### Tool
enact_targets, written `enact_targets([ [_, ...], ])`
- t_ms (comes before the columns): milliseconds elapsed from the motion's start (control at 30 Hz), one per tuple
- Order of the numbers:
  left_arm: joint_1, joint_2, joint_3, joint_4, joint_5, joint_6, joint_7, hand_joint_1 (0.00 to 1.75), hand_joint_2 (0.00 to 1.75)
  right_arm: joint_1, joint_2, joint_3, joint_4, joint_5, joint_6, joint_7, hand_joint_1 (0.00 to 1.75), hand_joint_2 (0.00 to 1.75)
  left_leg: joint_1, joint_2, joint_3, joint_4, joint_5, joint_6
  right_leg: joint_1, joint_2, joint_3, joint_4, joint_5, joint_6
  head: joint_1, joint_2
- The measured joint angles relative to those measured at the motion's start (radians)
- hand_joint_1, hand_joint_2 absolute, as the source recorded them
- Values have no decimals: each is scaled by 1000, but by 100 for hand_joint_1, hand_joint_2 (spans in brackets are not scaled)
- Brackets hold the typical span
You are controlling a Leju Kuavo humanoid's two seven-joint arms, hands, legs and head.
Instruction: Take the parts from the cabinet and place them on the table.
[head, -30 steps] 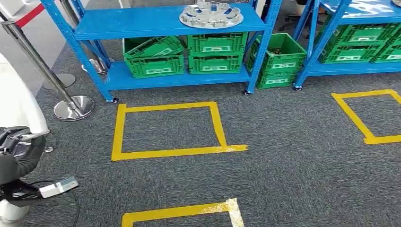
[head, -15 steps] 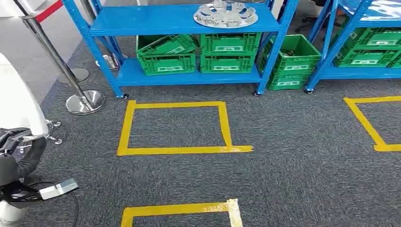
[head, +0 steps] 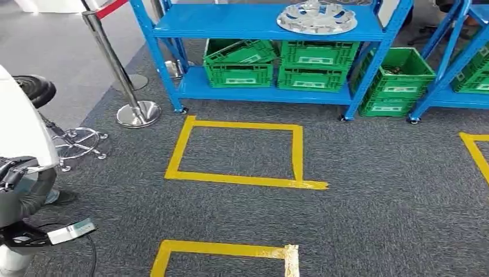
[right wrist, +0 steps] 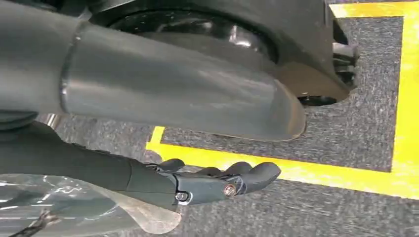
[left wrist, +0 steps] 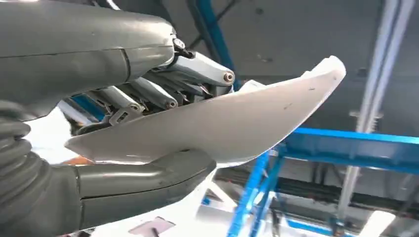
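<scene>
A silver round part (head: pixel 316 17) lies on the upper shelf of the blue cabinet (head: pixel 230 23). My left hand (left wrist: pixel 148 123) grips a white curved panel (left wrist: pixel 237 118) between its thumb and fingers. In the head view the same white panel (head: pixel 20 121) stands at the left edge, above my left arm (head: pixel 23 196). My right hand (right wrist: pixel 217 182) hangs over the carpet. Its fingers lie fairly straight and apart from the thumb, with only floor showing between them. A pale shiny shape (right wrist: pixel 74 207) lies behind the fingers; I cannot tell what it is.
Green crates (head: pixel 239 63) fill the cabinet's lower shelf, and another crate (head: pixel 395 81) stands on the floor beside it. Yellow tape squares (head: pixel 239 179) mark the grey carpet. A chrome barrier post (head: pixel 115 63) and a black stool (head: pixel 34 89) stand to the left.
The camera has turned: cabinet and tape marks have slid right in the picture, and the stool has come into view. The white panel stays in my left hand.
</scene>
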Motion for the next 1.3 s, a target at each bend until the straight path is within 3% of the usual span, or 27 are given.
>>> enact_targets([
  [33, -1, 0, 0, 0, 0, 0, 0, 175, 175, 0, 0, 0, 0, 0, 0, 0, 0, 0, -3, 0, -6, -6, -4, 2, 6, -9, 0, 1, -3, 8, 3, 0],
  [167, -3, 3, 0, 0, -3, 0, 0, 175, 175, -1, 0, 0, -1, 0, 0, 0, 0, 0, -7, -56, -11, -15, 21, 27, -3, -44, 11, -10, 2, 38, 4, 0],
  [233, -8, 3, -1, 2, -6, 0, 2, 175, 175, -2, 0, 0, 0, 0, -2, 0, 0, 0, -2, -73, -21, -19, 33, 39, -6, 66, -28, 72, -62, 48, 11, 0],
  [300, -10, 1, -2, 2, -7, 0, 2, 175, 175, 0, 0, 0, 0, 0, -3, 0, 0, 0, -5, -96, -35, -19, 41, 46, -3, 97, -108, 243, -144, 48, 14, 0],
  [333, -9, 1, -2, 3, -7, 0, 2, 175, 175, 3, 0, 0, 0, 0, -4, 0, 0, 0, -8, -110, -41, -18, 44, 47, -1, 99, -139, 304, -162, 46, 14, 0],
  [367, -8, 1, -3, 4, -8, 0, 2, 175, 175, 3, 0, 0, 0, 0, -4, 0, 0, 0, -10, -125, -44, -18, 47, 47, 0, 99, -148, 319, -155, 43, 15, 0],
  [400, -8, 1, -3, 4, -8, 0, 2, 175, 175, 4, 0, 0, 0, 0, -4, 0, 0, 0, -13, -139, -45, -18, 49, 46, 2, 100, -131, 283, -124, 38, 14, 0],
  [467, -9, 1, -4, 4, -8, 0, 2, 175, 175, 4, 0, 0, 0, 0, -4, 0, 0, 0, -18, -166, -45, -18, 52, 46, 6, 120, -44, 110, -36, 21, 15, 0],
  [500, -10, 0, -4, 4, -8, 0, 2, 175, 175, 3, 0, 0, 0, 0, -4, 0, 0, 0, -15, -178, -45, -18, 53, 45, 9, 166, 4, 18, -3, 7, 16, 0],
  [533, -12, 0, -4, 5, -8, 0, 2, 175, 175, 2, -5, 0, 0, 0, -5, 0, 0, 0, -24, -185, -51, -13, 53, 41, 7, 197, 20, -23, -17, -6, 11, 0],
  [567, -12, -1, -5, 6, -8, 0, 2, 175, 175, 1, -3, 0, 0, 2, -5, 0, 0, 0, -19, -198, -55, -14, 54, 34, 9, 177, 20, -26, -14, 0, 14, 0],
  [633, -12, 0, -5, 6, -10, 0, 3, 175, 175, 2, -3, 0, 0, 5, -7, 1, 0, 0, -12, -222, -60, -18, 60, 22, 15, 159, 30, -26, -13, -2, 16, 0],
  [667, -13, 2, -5, 6, -9, 0, 3, 175, 175, 1, -3, 0, 0, 6, -9, 1, 0, 0, -16, -236, -64, -19, 62, 15, 7, 143, 37, -40, -4, -7, 15, 0],
  [733, -17, 5, -5, 7, -10, 0, 4, 175, 175, 1, -2, 0, 0, 9, -10, 1, 0, 0, -17, -141, -88, 36, 25, 8, 2, 117, 44, -53, 5, -10, 6, 0],
  [767, -22, 4, -6, 8, -10, 0, 5, 175, 175, 2, -2, 0, 0, 11, -9, 1, 0, 0, -13, -111, -129, 118, -22, -1, 2, 99, 45, -53, 4, -12, 3, 0],
  [833, -19, 3, -7, 9, -10, 0, 5, 175, 175, 4, -2, 0, 0, 12, -10, 1, 0, 0, -3, -97, -202, 264, -81, -13, 2, 70, 45, -52, -1, -12, 3, 0],
  [867, -18, 3, -7, 10, -10, 0, 4, 175, 175, 5, -2, 0, 0, 13, -11, 1, 0, 0, 2, -95, -220, 298, -82, -18, 1, 54, 45, -51, -4, -9, 3, 0],
  [933, -17, 3, -7, 10, -9, 0, 2, 175, 175, 4, -2, 0, 0, 15, -11, 1, 0, 0, 11, -85, -178, 213, -16, -28, -3, 25, 52, -50, -12, -1, 3, 0],
  [967, -17, 3, -6, 10, -7, 0, 0, 175, 175, 4, -1, 0, 0, 17, -11, 1, 0, 0, 14, -68, -122, 106, 36, -33, -8, 10, 59, -46, -18, 7, 3, 0],
  [1000, -17, 3, -6, 10, -6, 0, -2, 175, 175, 3, -1, 0, 0, 18, -10, 1, 0, 0, 15, -31, -78, 23, 68, -37, -9, -1, 64, -42, -26, 15, 3, 0],
  [1033, -19, 2, -6, 11, -6, 0, -2, 175, 175, 3, -3, 0, 0, 18, -11, 1, 0, 0, 4, -4, -70, 9, 48, -30, -1, -8, 55, -37, -34, 25, -3, 0],
  [1067, -17, 1, -6, 11, -6, 0, -3, 175, 175, 2, -3, 0, 0, 19, -11, 0, 0, 0, 8, -23, -71, 3, 52, -11, 0, -15, 56, -34, -42, 32, 0, 0],
  [1167, -16, 1, -2, 11, -5, 0, -3, 175, 175, -2, -3, 0, 0, 23, -10, 0, 0, 0, 1, -61, -77, 8, 45, 16, -5, -48, 81, -41, -49, 46, 6, 0],
  [1200, -13, 2, -2, 11, -5, 0, -5, 175, 175, -3, -3, 0, 0, 24, -10, 0, 0, 0, 5, -69, -74, 5, 49, 26, -12, -16, 73, -35, -59, 56, 10, 0],
  [1233, -15, 2, -2, 11, -5, 0, -5, 175, 175, -2, -3, 0, 0, 24, -10, 0, 0, 0, 4, -77, -74, 5, 50, 32, -12, 47, 57, 5, -88, 56, 13, 0],
  [1267, -17, 1, -2, 11, -5, 0, -5, 175, 175, -2, -3, -1, 0, 24, -10, 0, 0, 0, 2, -88, -75, 5, 49, 37, -11, 82, 15, 89, -132, 54, 16, 0],
  [1300, -17, 0, -2, 11, -5, 0, -5, 175, 175, 0, -3, -1, 0, 24, -10, 0, 0, 0, 0, -99, -76, 5, 48, 40, -9, 93, -30, 174, -166, 52, 18, 0],
])
